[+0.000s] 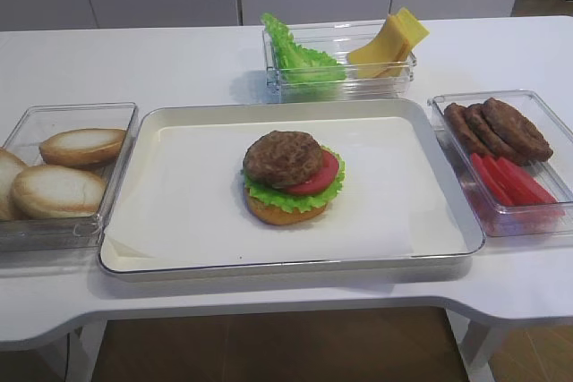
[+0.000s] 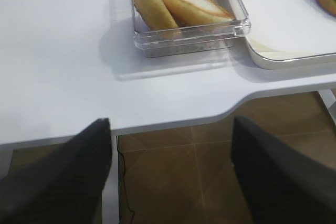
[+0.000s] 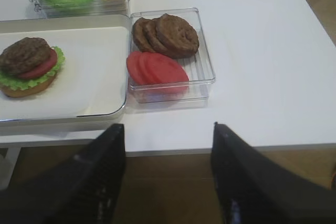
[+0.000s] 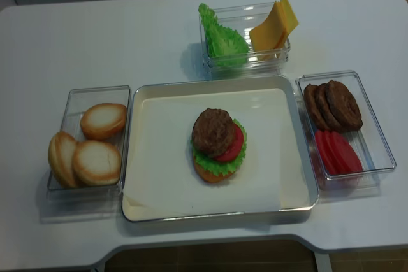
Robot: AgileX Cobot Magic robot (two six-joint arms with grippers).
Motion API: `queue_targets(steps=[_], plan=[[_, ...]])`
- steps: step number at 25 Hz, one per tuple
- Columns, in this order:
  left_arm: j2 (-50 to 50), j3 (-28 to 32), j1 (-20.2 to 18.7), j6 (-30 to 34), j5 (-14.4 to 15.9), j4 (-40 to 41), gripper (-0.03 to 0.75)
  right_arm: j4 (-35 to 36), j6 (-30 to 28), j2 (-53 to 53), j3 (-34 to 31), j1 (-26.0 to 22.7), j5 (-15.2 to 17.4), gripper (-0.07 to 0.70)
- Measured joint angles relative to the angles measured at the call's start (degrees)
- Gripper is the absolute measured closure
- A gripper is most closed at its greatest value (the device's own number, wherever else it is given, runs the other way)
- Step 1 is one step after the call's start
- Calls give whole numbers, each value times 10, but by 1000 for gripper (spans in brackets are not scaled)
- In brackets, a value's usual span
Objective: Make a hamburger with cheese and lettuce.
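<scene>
The cheese (image 1: 390,42) leaned in the far container, beyond the hamburger (image 1: 292,176) and ahead-left of the right pincer (image 3: 168,174), which gaped empty and probably sat nearer.

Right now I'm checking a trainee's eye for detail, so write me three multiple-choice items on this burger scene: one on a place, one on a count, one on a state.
1. Where are the cheese slices?
A. in the clear box behind the tray, beside the lettuce
B. on the burger
C. with the buns

2. How many patties lie in the right-hand box?
A. one
B. three
C. five

3. What tops the hamburger on the tray?
A. a bun half
B. cheese
C. a patty

Answers:
1 A, the yellow slices lean in the far box, next to the green leaf.
2 B, three overlapping brown patties show above the tomato slices.
3 C, the brown patty sits uppermost, over tomato and lettuce.
</scene>
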State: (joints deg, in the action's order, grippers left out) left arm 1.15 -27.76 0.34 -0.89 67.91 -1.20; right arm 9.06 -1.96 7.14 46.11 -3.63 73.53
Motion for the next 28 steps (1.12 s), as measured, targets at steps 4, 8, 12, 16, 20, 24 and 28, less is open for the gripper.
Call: queue_targets(steps=[4,8,12,16,20,24,28], plan=[[0,0,0,0,0,0,188,22,-18,-41,-19,0,1,234],[0,0,0,0,0,0,188,34,-39,-73,-45,0,1,234],[0,0,0,0,0,0,188,34,-43,-83,-75,0,2,234],[0,0,0,0,0,0,188,33,-68,-83,-116,0,2,234],[0,0,0,0,0,0,188,14,-84,-83,-149,0,2,234],[0,0,0,0,0,0,188,-7,-87,-83,-160,0,1,234],[0,0,0,0,0,0,188,-35,-89,-83,-160,0,1,234]])
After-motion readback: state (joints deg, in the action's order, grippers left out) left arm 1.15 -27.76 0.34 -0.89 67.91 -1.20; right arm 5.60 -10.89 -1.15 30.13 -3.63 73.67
